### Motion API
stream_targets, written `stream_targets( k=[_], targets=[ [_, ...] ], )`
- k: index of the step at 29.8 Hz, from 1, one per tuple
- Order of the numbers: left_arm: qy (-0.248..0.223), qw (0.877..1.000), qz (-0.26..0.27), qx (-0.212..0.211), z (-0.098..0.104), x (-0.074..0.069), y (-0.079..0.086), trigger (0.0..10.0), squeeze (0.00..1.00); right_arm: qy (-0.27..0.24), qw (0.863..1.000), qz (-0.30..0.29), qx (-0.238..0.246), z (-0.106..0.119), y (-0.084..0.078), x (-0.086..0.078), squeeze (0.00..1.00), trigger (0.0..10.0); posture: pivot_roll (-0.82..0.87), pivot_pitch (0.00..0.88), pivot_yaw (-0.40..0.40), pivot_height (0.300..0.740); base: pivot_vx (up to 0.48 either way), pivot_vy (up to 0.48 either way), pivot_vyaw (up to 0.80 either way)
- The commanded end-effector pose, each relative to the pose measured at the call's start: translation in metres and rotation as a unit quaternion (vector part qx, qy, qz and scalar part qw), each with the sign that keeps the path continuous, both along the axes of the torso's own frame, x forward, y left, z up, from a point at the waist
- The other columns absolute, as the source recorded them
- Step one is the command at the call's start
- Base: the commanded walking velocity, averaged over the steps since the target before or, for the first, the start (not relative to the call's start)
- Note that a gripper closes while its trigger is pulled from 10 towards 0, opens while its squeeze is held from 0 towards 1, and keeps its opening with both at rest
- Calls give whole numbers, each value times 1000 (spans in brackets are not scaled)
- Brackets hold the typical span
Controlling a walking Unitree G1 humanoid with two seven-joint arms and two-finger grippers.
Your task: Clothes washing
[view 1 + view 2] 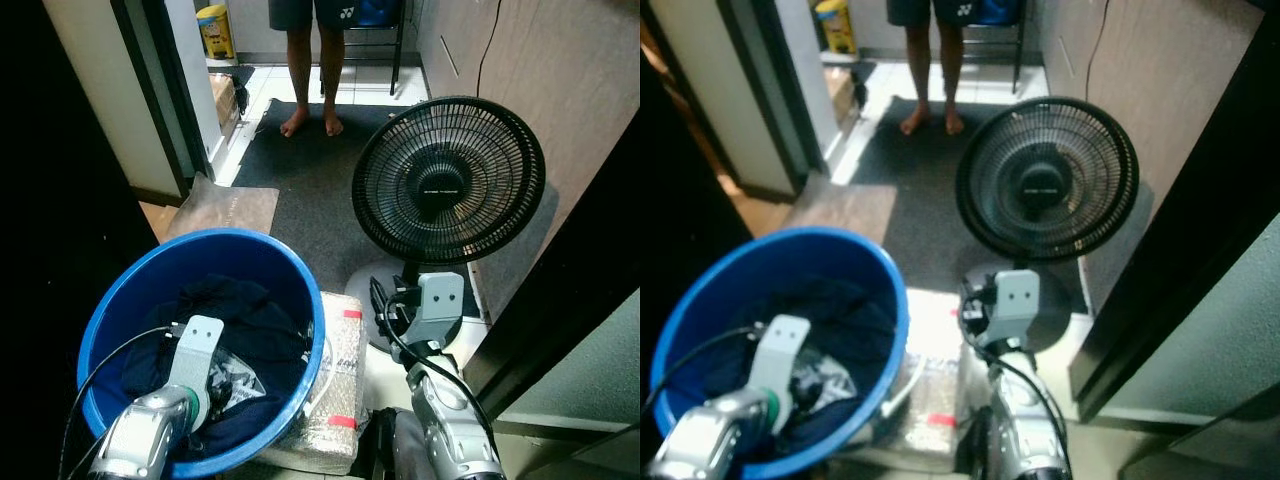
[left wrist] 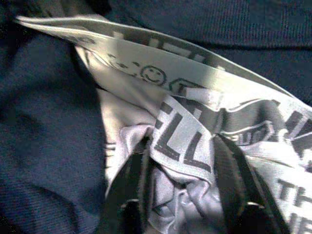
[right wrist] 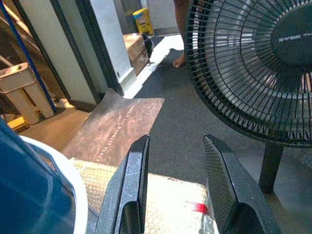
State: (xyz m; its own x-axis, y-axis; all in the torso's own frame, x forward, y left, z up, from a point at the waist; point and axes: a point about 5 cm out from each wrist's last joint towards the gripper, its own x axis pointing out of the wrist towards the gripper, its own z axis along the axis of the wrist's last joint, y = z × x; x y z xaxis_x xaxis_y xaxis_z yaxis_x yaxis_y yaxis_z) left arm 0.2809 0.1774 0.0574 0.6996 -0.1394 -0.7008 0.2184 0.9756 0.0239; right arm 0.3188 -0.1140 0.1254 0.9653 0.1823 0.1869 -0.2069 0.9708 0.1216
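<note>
Nearest, down inside a round blue plastic bucket (image 1: pixel 120 300) with a smooth rim: left pincer (image 2: pixel 183 195), its black fingers (image 2: pixel 234 180) closed narrowly around a bunched fold of thin white printed cloth (image 2: pixel 180 146) (block letters and a small smiley on it), lying atop soft, ribbed dark navy clothes (image 1: pixel 240 310) heaped in the bucket. Just beside the bucket, on the right: a flat parcel in crinkled bubble wrap (image 1: pixel 335 400) with red tape tabs. By its far right corner: right pincer (image 3: pixel 175 185), fingers moderately apart, gripping nothing. Beyond that: a black round-grilled fan (image 1: pixel 448 180) on a pale base, close against the wall panel, with a dark doorframe edge crowding the right. Leftward, a brown mat (image 1: pixel 222 208); then open grey carpet (image 1: pixel 310 170). Farthest: a person's bare legs (image 1: pixel 312 80) on the carpet's far edge, near a yellow container (image 1: pixel 215 30).
</note>
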Motion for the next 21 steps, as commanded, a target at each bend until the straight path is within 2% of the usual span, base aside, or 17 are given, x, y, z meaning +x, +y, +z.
stream_targets(
  k=[1, 13, 15, 18, 20, 21],
  targets=[
    [47, 999, -1, 6, -18, -15, 1, 0, 0, 12, 1000, -3, 7, -6, 0, -3, 0, 10000, -9, 131, 73, 430, 0, 0, 0],
    [23, 1000, -18, -12, -9, -13, -8, 0, 0, 11, 1000, -3, 7, -4, -1, -3, 0, 10000, -11, 128, 70, 430, 0, 0, 0],
    [-29, 998, -38, -32, 10, -7, -18, 0, 0, 7, 1000, -3, 7, -2, -1, -2, 0, 10000, -16, 123, 67, 430, 0, 0, 0],
    [-29, 998, -38, -32, 10, -7, -18, 0, 0, 7, 1000, -3, 7, -2, -1, -2, 0, 10000, -16, 123, 67, 430, 0, 0, 0],
    [-128, 988, -61, -54, 44, 3, -32, 0, 0, 3, 1000, -3, 5, 1, -2, -2, 0, 10000, -18, 116, 64, 430, 0, 0, 0],
    [-128, 988, -61, -54, 44, 3, -32, 0, 0, 3, 1000, -3, 5, 1, -2, -2, 0, 10000, -18, 116, 64, 430, 0, 0, 0]
  ],
)
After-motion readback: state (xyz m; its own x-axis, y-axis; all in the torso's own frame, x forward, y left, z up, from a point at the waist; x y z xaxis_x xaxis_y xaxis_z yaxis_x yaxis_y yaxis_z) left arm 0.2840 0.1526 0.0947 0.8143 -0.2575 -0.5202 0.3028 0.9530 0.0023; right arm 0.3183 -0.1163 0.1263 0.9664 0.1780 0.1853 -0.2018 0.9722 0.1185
